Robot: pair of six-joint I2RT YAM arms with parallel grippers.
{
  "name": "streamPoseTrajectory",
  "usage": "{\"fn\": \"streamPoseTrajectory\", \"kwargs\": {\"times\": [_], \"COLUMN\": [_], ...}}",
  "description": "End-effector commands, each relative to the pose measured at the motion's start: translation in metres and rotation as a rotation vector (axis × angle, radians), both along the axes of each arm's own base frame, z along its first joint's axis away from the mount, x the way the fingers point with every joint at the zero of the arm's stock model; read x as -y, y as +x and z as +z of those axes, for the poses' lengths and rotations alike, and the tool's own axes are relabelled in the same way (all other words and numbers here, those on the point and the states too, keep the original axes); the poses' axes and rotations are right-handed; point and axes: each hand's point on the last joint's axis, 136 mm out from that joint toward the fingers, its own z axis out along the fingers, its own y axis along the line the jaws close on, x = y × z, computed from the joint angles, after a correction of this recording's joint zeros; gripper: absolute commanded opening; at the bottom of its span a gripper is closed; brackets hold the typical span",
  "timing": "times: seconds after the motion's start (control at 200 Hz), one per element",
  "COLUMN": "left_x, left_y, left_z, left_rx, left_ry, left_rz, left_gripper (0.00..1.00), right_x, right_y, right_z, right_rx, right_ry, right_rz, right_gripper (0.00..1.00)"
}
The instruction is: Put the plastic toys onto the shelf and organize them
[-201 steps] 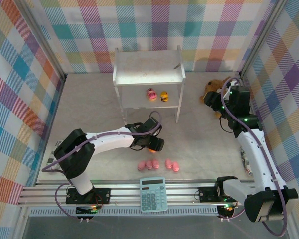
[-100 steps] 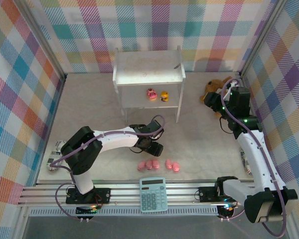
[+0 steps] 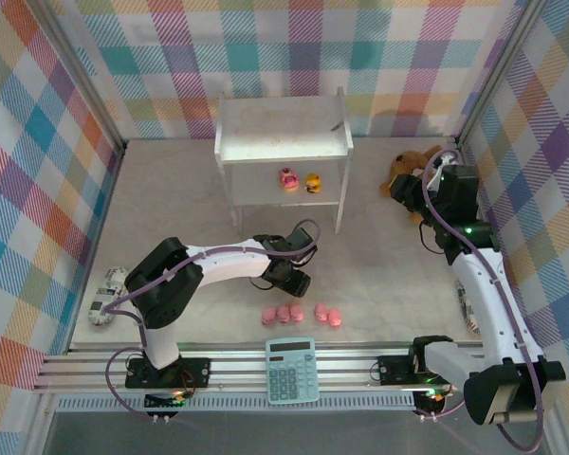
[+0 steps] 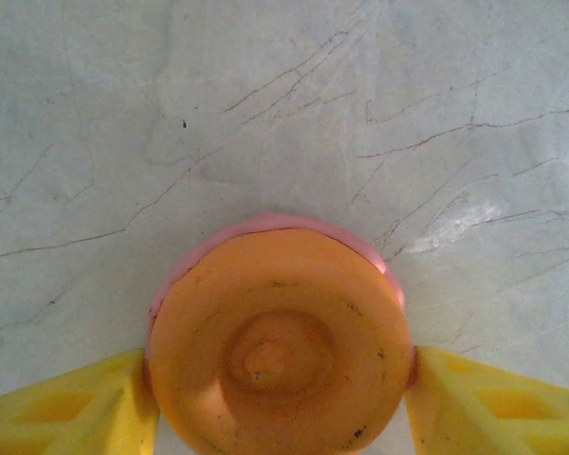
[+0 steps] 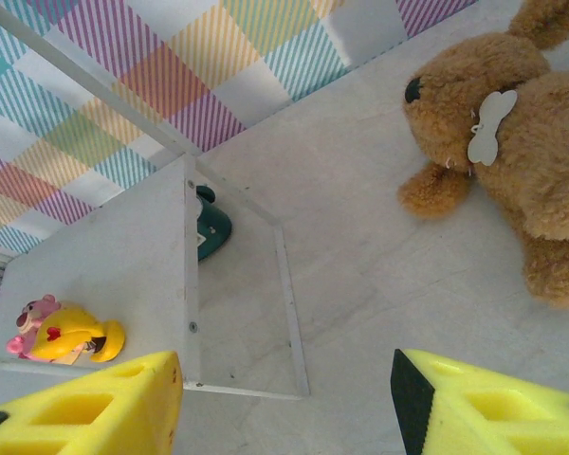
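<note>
My left gripper [image 3: 289, 277] [image 4: 280, 389] is closing on the orange disc [image 4: 280, 351], which has a pink rim behind it; both yellow fingers [image 4: 66, 408] are at its sides low over the table. Several pink pigs [image 3: 302, 315] lie in a row just in front of it. The white shelf [image 3: 283, 133] stands at the back. On its lower board [image 5: 104, 275] sit the pink bear figure [image 3: 287, 178] [image 5: 30, 318] and the yellow duck [image 3: 313, 182] [image 5: 71, 339]. My right gripper [image 3: 412, 194] [image 5: 284, 398] hangs open and holds nothing, right of the shelf.
The brown plush animal [image 3: 403, 171] [image 5: 522, 152] lies at the back right, next to my right gripper. The teal calculator [image 3: 291, 370] rests on the front rail. A striped object [image 3: 104, 296] lies at the left wall, another [image 3: 467, 308] at the right.
The left arm has folded in, its elbow swinging right and uncovering the striped object at the left. Its gripper shifted slightly nearer and down to the disc. The right arm barely moved.
</note>
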Motion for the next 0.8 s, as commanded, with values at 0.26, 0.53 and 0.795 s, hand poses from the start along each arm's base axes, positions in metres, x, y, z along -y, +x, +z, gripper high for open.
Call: {"fn": "streamPoseTrajectory", "kwargs": {"times": [0.26, 0.53, 0.795], "left_x": [-0.006, -0.011, -0.044], "left_y": [0.01, 0.023, 0.049], "left_z": [0.012, 0.051, 0.104], "left_rx": [0.071, 0.15, 0.295], "left_ry": [0.029, -0.012, -0.013], "left_rz": [0.007, 0.043, 0.147], "left_gripper": [0.56, 0.56, 0.56], "right_x": [0.002, 0.002, 0.0], "right_y": [-0.002, -0.004, -0.005], "right_z": [0.005, 0.007, 0.009], "right_rx": [0.035, 0.041, 0.048], "right_ry": [0.014, 0.015, 0.02], "right_rz": [-0.003, -0.002, 0.007], "right_gripper": [0.61, 0.62, 0.62]}}
